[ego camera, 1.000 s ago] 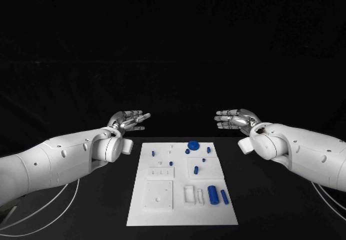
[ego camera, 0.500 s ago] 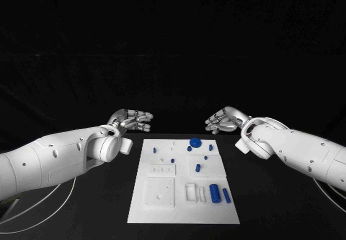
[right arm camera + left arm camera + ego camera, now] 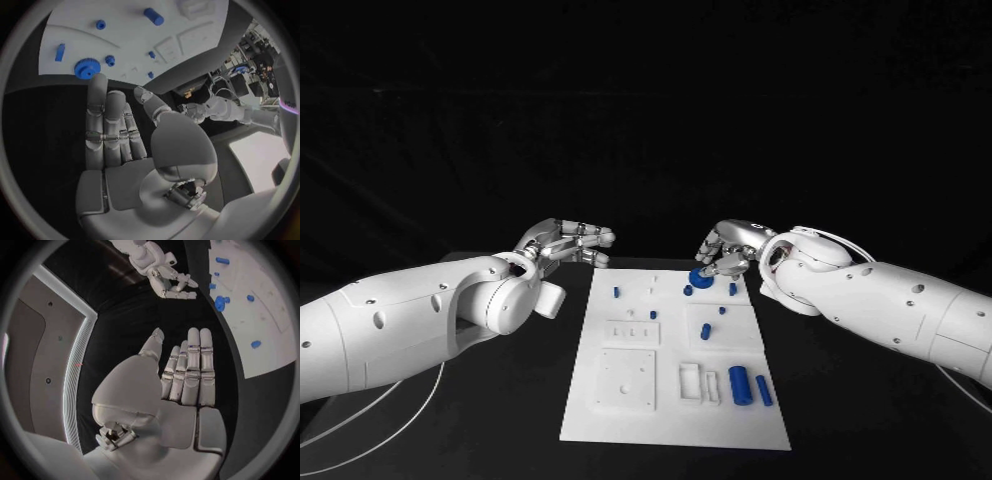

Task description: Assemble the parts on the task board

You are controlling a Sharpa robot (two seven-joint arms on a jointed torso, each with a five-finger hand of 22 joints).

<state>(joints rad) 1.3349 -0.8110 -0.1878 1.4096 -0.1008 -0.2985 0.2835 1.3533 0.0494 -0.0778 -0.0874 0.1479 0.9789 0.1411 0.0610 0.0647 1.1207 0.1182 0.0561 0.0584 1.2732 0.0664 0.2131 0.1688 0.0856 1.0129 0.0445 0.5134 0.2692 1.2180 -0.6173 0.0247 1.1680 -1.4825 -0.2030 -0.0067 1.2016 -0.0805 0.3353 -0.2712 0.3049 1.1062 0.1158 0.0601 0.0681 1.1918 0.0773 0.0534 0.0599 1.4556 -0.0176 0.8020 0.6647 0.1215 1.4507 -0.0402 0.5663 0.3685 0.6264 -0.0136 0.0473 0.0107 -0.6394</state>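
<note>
Head view has the white task board (image 3: pixel 675 370) lying in the middle of the black table (image 3: pixel 877 400), with its blue parts scattered over it and, as far as I can judge, none yet fitted together. A large blue gear (image 3: pixel 704 277) sits at the far edge of the board, a smaller blue piece (image 3: pixel 688 291) just beside it, and a few little blue pegs (image 3: pixel 616 292) stand or lie further along; near the robot's end a thick blue cylinder (image 3: pixel 740 385) lies next to a thinner blue rod (image 3: pixel 764 390). The right hand (image 3: pixel 733 245) hangs just over the gear, fingers straight and together in the right wrist view, with the fingertips (image 3: pixel 97 82) close to the gear (image 3: pixel 87 68) but nothing between them, so it holds nothing. The left hand (image 3: pixel 571 243) hovers beyond the board's far left corner, off to the side over bare table; the left wrist view shows its fingers (image 3: pixel 194 365) stretched flat and side by side, also holding nothing. I would judge the work to be at its very start: the gear looks like the first piece to be picked up, and every other part is left to do.
</note>
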